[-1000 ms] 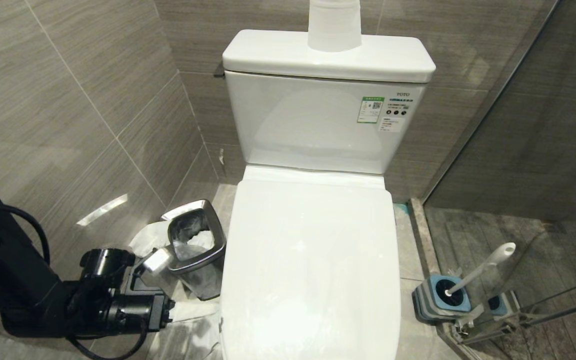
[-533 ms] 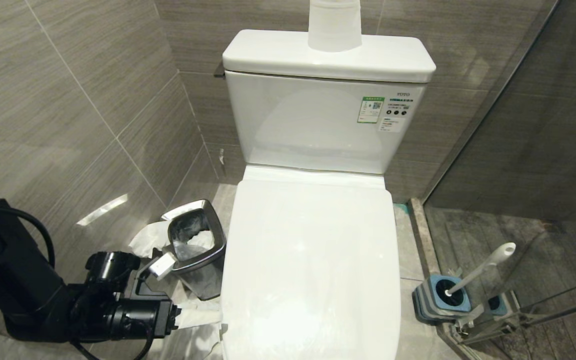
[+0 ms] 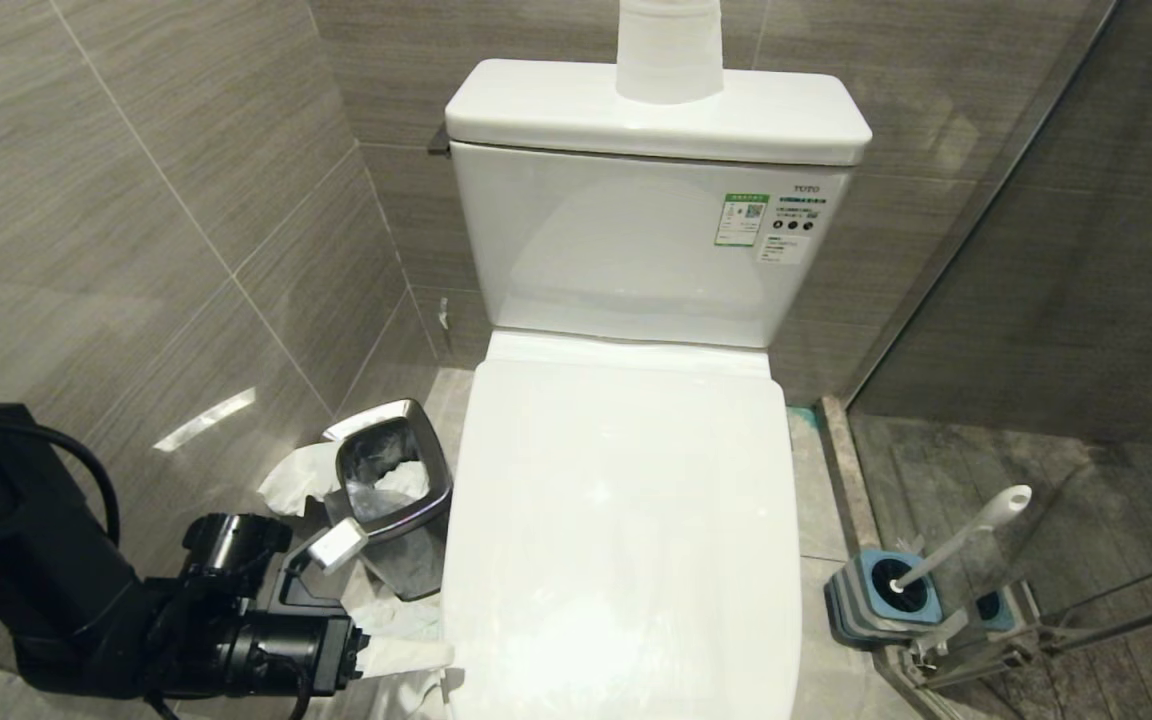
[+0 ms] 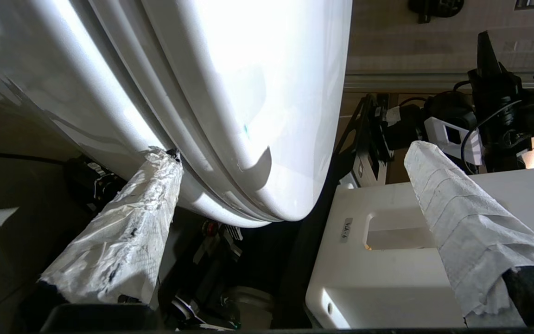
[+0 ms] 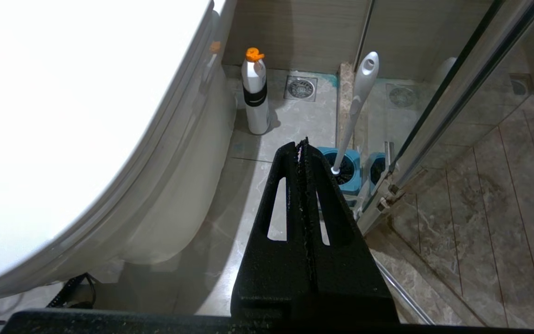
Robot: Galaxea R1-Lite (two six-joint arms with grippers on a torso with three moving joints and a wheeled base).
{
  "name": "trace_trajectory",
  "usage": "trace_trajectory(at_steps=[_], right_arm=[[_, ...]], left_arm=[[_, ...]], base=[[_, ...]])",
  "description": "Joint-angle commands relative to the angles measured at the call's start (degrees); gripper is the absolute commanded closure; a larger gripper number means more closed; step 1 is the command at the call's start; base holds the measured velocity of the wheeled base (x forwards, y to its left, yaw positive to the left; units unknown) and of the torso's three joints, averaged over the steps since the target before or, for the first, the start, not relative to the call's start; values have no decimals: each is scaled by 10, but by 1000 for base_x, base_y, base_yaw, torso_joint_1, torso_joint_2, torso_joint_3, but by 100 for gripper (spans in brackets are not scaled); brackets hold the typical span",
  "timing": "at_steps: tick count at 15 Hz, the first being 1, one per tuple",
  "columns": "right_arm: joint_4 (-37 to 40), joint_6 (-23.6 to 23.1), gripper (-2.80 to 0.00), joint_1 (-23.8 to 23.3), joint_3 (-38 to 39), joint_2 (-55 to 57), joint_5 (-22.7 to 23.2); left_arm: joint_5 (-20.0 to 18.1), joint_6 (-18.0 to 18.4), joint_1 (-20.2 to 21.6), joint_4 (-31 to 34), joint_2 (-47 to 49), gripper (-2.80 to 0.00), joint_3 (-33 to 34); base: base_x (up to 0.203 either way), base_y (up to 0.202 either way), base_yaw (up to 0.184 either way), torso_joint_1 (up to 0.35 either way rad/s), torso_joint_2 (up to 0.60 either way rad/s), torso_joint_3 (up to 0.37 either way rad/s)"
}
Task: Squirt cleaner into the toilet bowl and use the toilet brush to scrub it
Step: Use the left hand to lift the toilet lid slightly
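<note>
Lifting the lid is judged to be the step in hand, since the toilet bowl (image 3: pixel 626 520) is seen with lid (image 3: pixel 621 500) fully down, covering seat and basin. No cleaner is visible on the porcelain. The toilet brush (image 3: pixel 966 535) is parked upright in its holder (image 3: pixel 876 595) on the floor at the toilet's right, untouched; a white squirt bottle (image 5: pixel 255 93) is noted beside the base. The left gripper (image 4: pixel 290 171) is held low at the front left edge, its paper-wrapped fingers (image 4: pixel 123 232) spread wide and holding nothing, one touching the underside of the rim. For a clean lift, the lid lip should be bracketed, not the seat beneath. The right gripper (image 5: pixel 303 153) is pressed shut, empty, idle.
</note>
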Motion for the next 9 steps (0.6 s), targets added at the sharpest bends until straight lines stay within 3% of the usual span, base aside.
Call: trace_trajectory(at_steps=[1,9], right_arm=[[0,0,0,0,-1,0,0],[0,0,0,0,0,0,0]], left_arm=[[-3,-1,-7,-2,-1,-280,1],[7,5,-13,-7,-6,-280,-2]], base=[[0,0,0,0,0,0],[0,0,0,0,0,0]])
